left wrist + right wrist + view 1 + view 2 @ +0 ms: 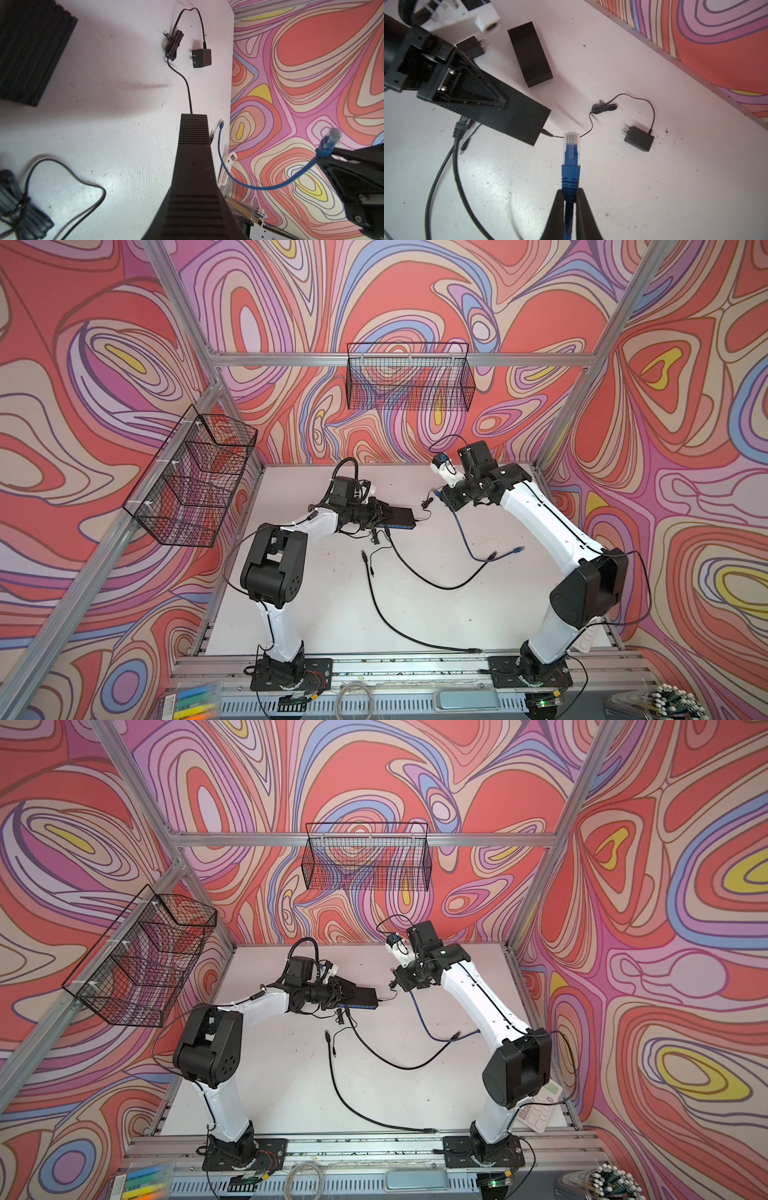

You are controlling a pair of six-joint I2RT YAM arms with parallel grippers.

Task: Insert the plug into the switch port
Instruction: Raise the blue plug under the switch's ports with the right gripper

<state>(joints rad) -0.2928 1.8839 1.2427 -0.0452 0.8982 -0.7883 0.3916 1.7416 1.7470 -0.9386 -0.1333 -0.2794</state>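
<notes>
R gripper [570, 192]: jaws pinched on blue cable [568, 216] right behind the plug [571, 143]. Plug sticks out past the tips, clear end fwd, up off the table [654, 187]. It's near the switch [519, 116] but not touching, off the short end where the thin pwr lead [604, 108] goes in. Not in any port.

L gripper [500, 105]: clamped on switch, one finger flat on its ribbed top.

Black cable [456, 133] runs into switch's long side. Pwr adapter [638, 138] lies past the plug from switch. 2nd black box [529, 54] sits near switch, apart. Blue cable's other end [517, 549] is well apart from switch.
</notes>
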